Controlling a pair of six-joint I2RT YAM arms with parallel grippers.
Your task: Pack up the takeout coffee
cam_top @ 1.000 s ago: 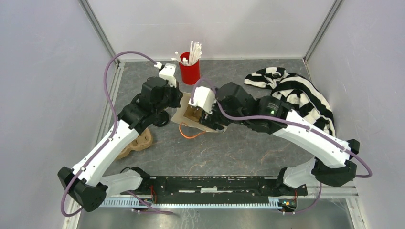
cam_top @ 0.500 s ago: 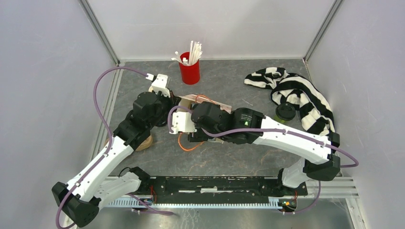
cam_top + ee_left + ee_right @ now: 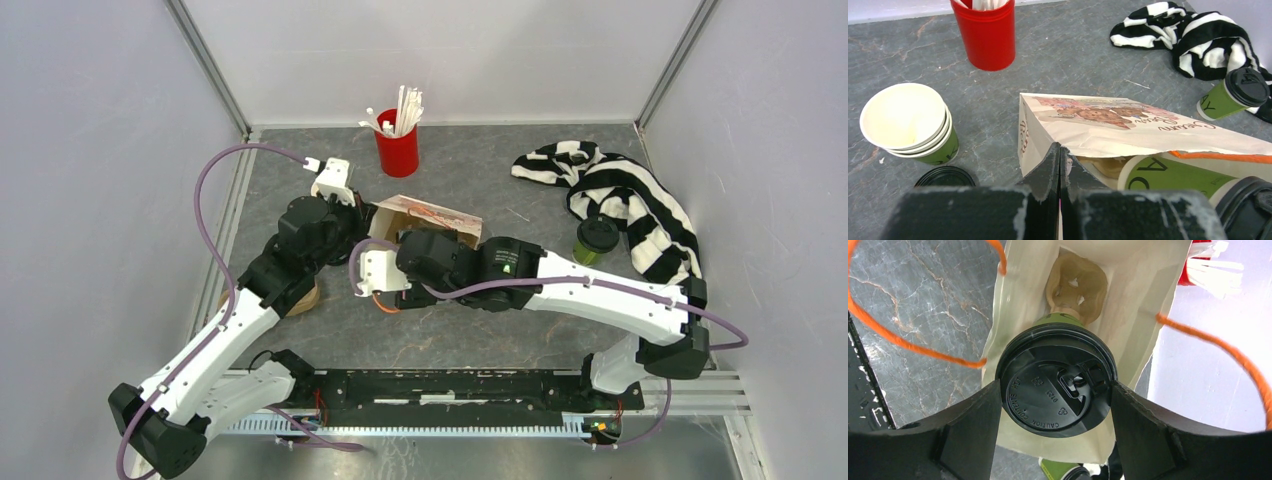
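A printed paper bag (image 3: 440, 215) with orange handles is held tilted, its mouth facing my arms. My left gripper (image 3: 1059, 150) is shut on the bag's (image 3: 1108, 130) edge at the mouth's corner. One takeout coffee cup (image 3: 1168, 175), green with a black lid (image 3: 1055, 385), lies partly inside the mouth. My right gripper (image 3: 1055, 390) is shut on that lid, a finger pressing each side. The second takeout coffee cup (image 3: 597, 238) stands upright by the striped cloth and also shows in the left wrist view (image 3: 1233, 95).
A cardboard carrier (image 3: 1075, 285) sits deep inside the bag. A stack of lidless green cups (image 3: 908, 122) and a loose black lid (image 3: 945, 176) lie left of the bag. A red cup of white sticks (image 3: 397, 150) stands behind. A striped cloth (image 3: 620, 195) fills the back right.
My right gripper has swung left and down to the bag's mouth, carrying the lidded cup. The bag has tipped toward my arms. My left gripper stays shut on the bag.
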